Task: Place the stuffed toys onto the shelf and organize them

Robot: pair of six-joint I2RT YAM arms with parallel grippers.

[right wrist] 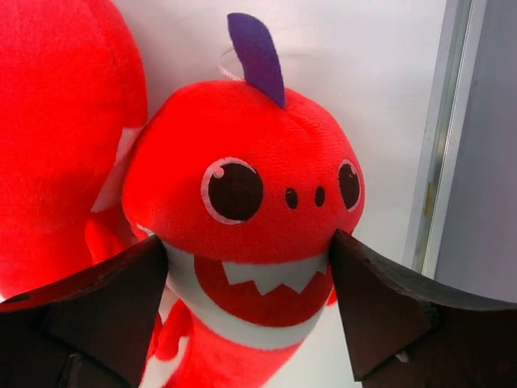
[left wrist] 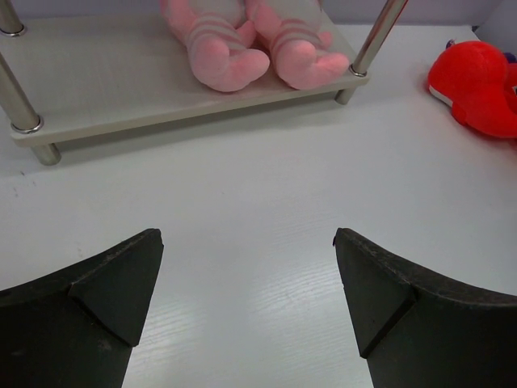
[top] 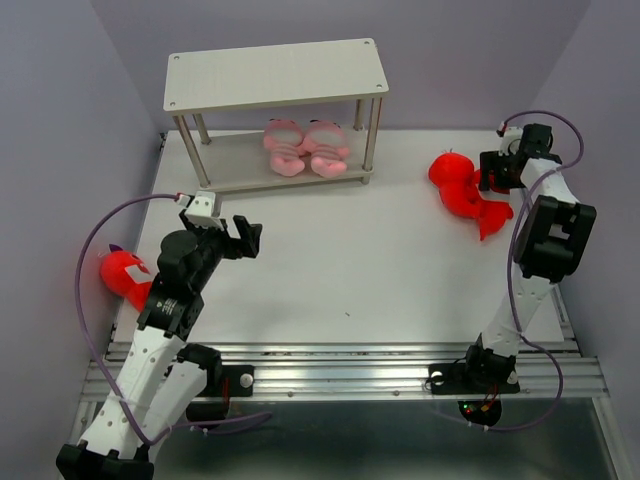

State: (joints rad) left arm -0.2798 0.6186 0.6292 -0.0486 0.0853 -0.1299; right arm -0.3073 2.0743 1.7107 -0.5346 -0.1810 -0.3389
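The shelf (top: 275, 75) stands at the back of the table. Two pink striped toys (top: 285, 147) (top: 327, 147) lie side by side on its lower board (left wrist: 105, 89); its top board is bare. Two red sharks (top: 462, 185) lie together at the right. My right gripper (top: 490, 172) is open and its jaws straddle the head of one shark (right wrist: 250, 186), level with its toothy mouth. The other shark (right wrist: 56, 137) lies beside it. A third red shark (top: 122, 275) lies at the left edge, behind my left arm. My left gripper (top: 245, 238) is open and empty, facing the shelf.
The shelf's metal legs (left wrist: 367, 48) stand at its corners. A metal rail (right wrist: 436, 153) and a grey wall run close to the right of the held-between shark. Purple walls close in the table on the left and at the back.
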